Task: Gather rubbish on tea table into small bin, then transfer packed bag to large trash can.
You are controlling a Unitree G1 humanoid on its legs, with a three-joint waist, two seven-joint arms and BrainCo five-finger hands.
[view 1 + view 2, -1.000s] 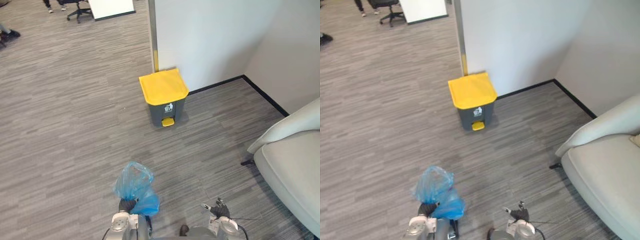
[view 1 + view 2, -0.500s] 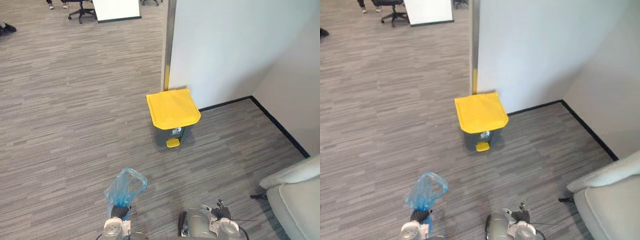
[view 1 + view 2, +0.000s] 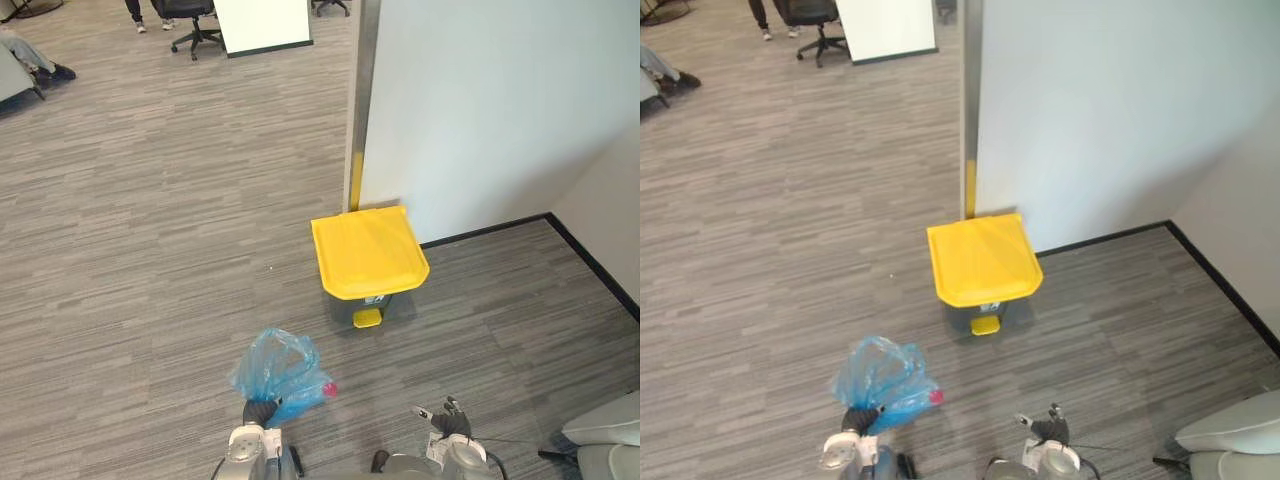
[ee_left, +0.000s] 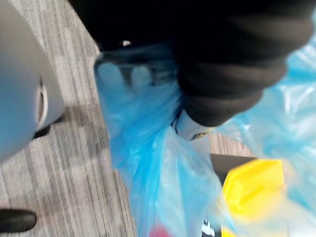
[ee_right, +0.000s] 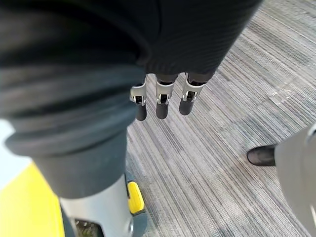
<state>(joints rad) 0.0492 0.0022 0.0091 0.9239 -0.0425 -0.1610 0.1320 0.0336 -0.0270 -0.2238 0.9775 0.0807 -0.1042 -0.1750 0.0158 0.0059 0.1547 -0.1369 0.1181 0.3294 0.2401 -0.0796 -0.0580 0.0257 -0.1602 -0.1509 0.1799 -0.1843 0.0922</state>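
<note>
Left robot hand (image 3: 259,411) clenched round blue bag (image 3: 277,366), right robot hand (image 3: 446,418) spread, yellow-lidded bin (image 3: 368,252), its label (image 3: 376,299) unreadable.

L hand (image 3: 260,411) grips bag (image 3: 276,365); R hand (image 3: 448,421) slack.

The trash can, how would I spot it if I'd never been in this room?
Look where the white wall ends at a metal post. The trash can stands on the floor at its foot. It alone has a bright yellow lid.
</note>
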